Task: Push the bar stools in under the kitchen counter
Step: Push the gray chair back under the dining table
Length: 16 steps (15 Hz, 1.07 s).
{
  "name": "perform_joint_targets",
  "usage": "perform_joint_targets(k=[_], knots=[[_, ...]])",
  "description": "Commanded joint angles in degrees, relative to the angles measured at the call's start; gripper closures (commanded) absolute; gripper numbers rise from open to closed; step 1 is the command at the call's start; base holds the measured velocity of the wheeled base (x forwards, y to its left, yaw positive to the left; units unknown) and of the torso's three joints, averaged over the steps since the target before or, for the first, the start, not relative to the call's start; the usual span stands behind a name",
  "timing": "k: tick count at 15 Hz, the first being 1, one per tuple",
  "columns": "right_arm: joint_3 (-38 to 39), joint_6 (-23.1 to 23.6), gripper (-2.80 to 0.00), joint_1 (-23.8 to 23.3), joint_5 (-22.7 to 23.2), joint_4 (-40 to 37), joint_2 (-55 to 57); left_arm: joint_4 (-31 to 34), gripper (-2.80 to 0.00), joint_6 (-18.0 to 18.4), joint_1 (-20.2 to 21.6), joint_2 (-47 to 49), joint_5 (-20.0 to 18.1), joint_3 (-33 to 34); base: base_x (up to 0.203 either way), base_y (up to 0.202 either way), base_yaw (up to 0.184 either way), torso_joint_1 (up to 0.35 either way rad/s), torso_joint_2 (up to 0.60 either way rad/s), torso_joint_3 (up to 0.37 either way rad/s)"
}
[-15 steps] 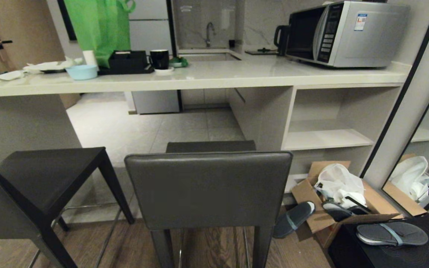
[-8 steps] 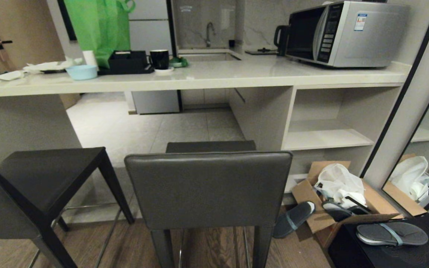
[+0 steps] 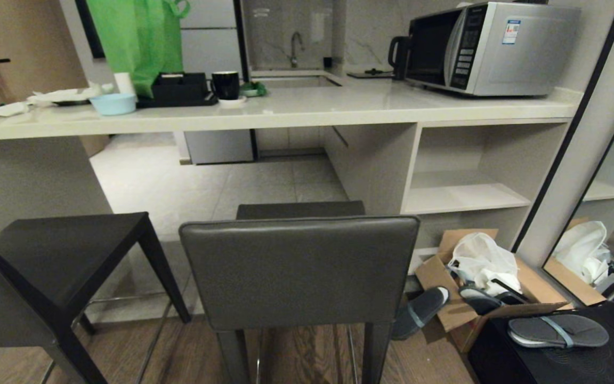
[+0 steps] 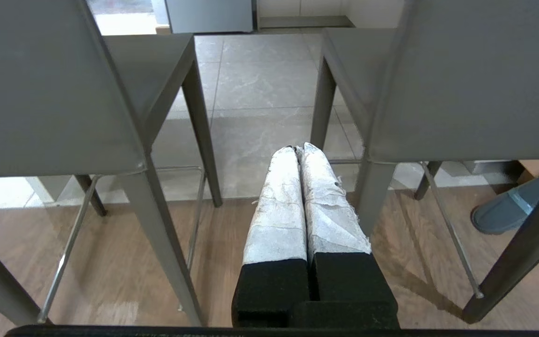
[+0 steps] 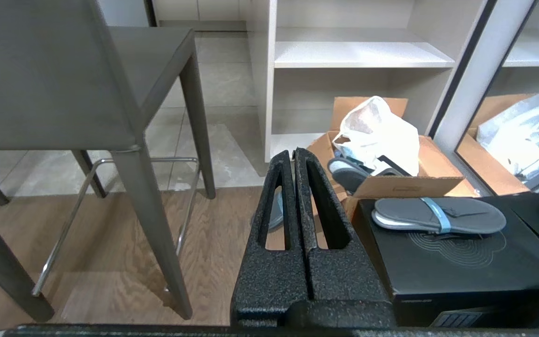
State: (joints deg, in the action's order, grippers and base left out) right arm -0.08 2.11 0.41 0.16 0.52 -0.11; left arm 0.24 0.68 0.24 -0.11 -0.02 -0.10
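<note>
- Bar stools: we see the nearer stool (image 3: 299, 272) dead ahead, backrest toward us, its seat mostly hidden behind that backrest and its legs cut off at the frame's bottom edge.
- We find the second stool (image 3: 46, 266) to its left, angled and cropped by the frame's corner.
- Both stand out from the kitchen counter (image 3: 296, 109), on the wood floor at the edge of the tiles.
- Our left gripper (image 4: 299, 152) hangs low between the two stools, wrapped fingers pressed together, holding nothing.
- Our right gripper (image 5: 293, 154) is likewise closed and empty, beside the nearer stool, pointing toward the cardboard box (image 5: 405, 161) and what may be slippers in it.
</note>
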Motion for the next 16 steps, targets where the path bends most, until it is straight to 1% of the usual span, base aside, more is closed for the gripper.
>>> perform_joint_targets(k=[1, 16], knots=[[-0.01, 0.00, 0.00, 0.02, 0.02, 0.00, 0.11, 0.02, 0.00, 0.02, 0.02, 0.11, -0.03, 0.01, 0.001, 0.117, -0.017, 0.002, 0.00, 0.002], [-0.01, -0.37, 0.00, 0.02, 0.02, 0.02, 0.11, 0.02, 0.00, 0.11, 0.02, 0.11, -0.06, 0.01, 0.000, 0.195, -0.001, 0.002, 0.00, 0.002]])
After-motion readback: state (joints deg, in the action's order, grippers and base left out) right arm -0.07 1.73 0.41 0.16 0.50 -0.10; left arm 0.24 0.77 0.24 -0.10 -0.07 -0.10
